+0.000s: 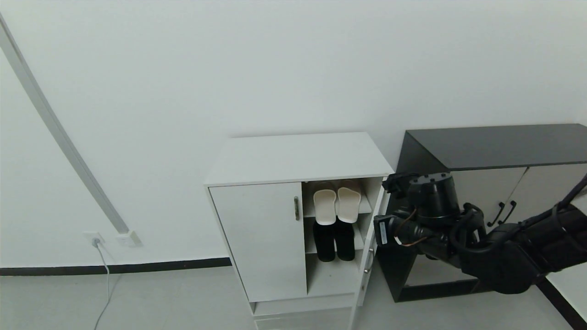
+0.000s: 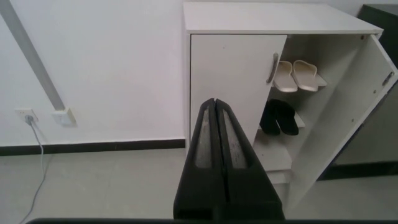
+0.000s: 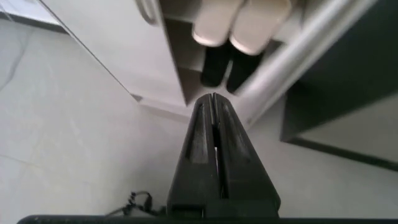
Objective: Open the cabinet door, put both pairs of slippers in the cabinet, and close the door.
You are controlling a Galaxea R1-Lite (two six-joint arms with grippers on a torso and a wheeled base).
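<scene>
Two pairs of slippers, white (image 1: 337,205) above black (image 1: 335,240), sit on shelves inside the cabinet (image 1: 298,158), whose right door (image 2: 348,112) stands open, likely a light, stiff panel best pushed shut near its handle (image 2: 387,79), while the left gripper (image 2: 215,124) and right gripper (image 3: 214,124) are both closed, empty.

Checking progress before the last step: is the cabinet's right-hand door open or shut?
Open. The right-hand door is swung outward, showing white slippers and black slippers inside.
</scene>
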